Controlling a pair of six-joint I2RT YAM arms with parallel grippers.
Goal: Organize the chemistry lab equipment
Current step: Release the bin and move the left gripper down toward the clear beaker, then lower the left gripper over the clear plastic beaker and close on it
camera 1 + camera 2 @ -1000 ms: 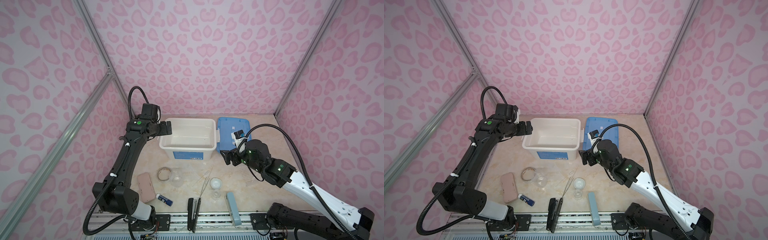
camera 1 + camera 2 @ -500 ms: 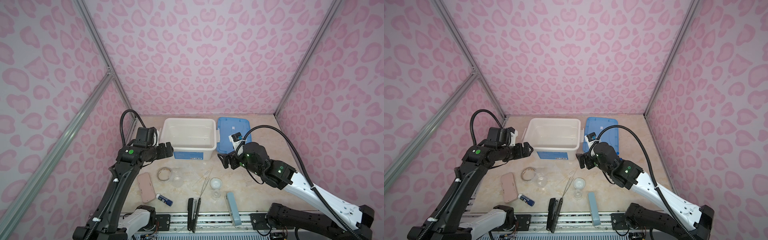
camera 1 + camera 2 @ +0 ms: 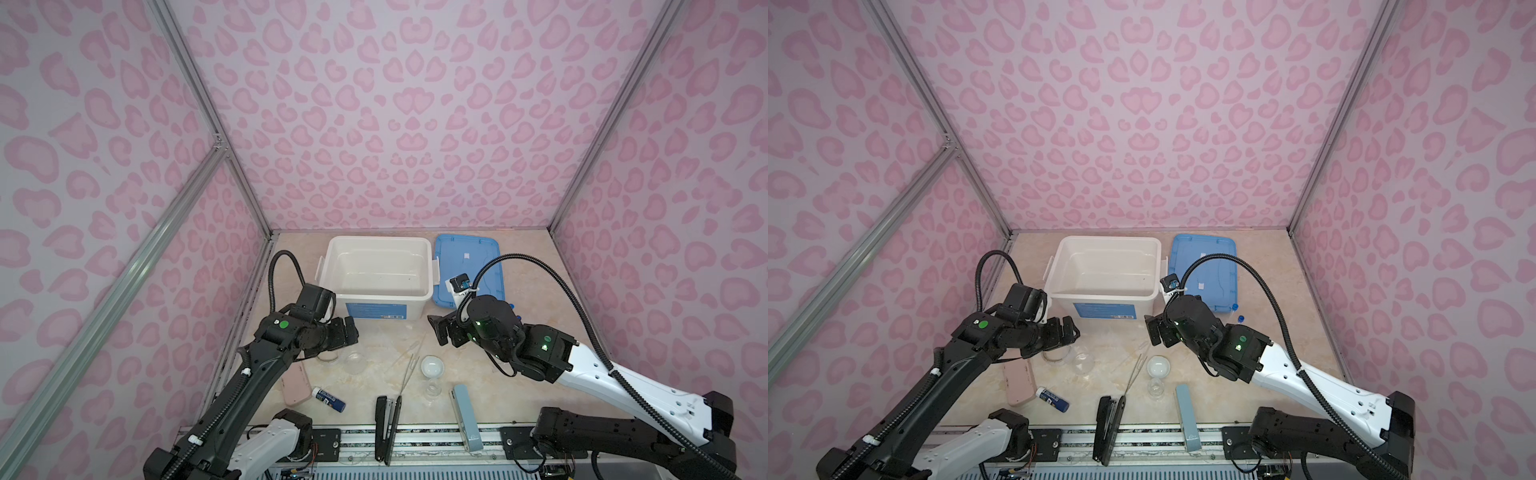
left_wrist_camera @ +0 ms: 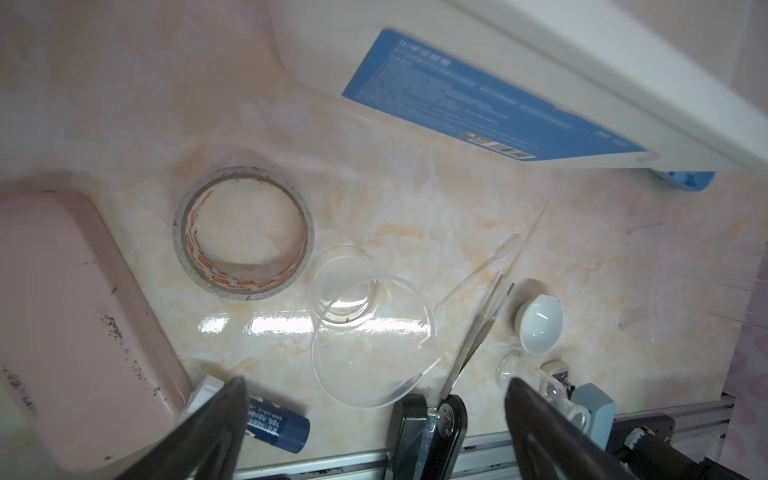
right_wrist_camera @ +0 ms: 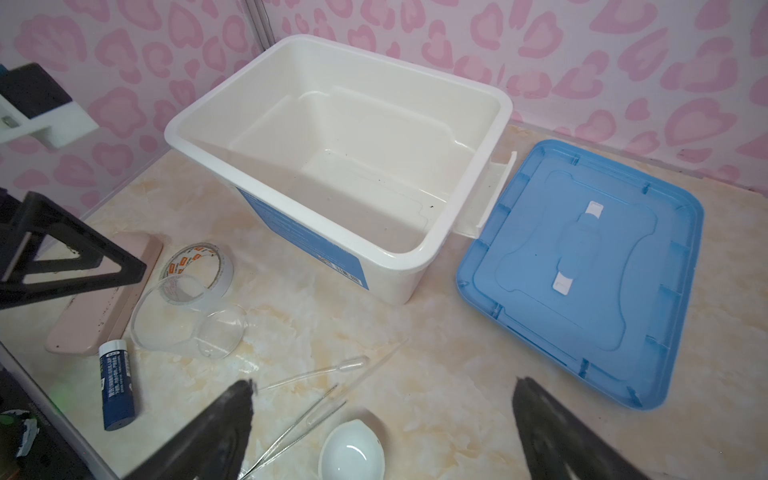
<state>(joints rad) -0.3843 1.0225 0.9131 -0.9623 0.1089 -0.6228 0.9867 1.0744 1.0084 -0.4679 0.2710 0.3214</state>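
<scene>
A clear beaker (image 4: 374,340) stands upright beside the tape roll. My left gripper (image 4: 376,384) hovers over it, open and empty; it shows in a top view (image 3: 352,330). A small white dish (image 5: 353,453) sits near thin clear droppers (image 5: 316,370) and metal tweezers (image 5: 299,424). My right gripper (image 5: 384,385) hangs open above them, holding nothing, left of the blue lid in a top view (image 3: 436,332). A small clear piece (image 3: 433,390) stands just in front of the dish. Two blue caps (image 3: 1234,306) peek out behind the right arm.
The open white bin (image 3: 380,241) stands at the back with its blue lid (image 3: 469,257) flat to its right. A tape roll (image 4: 243,232), pink case (image 4: 62,332), glue stick (image 4: 274,424), black stapler (image 3: 386,428) and pale-blue stapler (image 3: 465,415) lie along the front.
My left arm has swung from the bin's left side down and forward to hover over the tape roll and beaker. The right gripper has drifted slightly left. Both stay open.
</scene>
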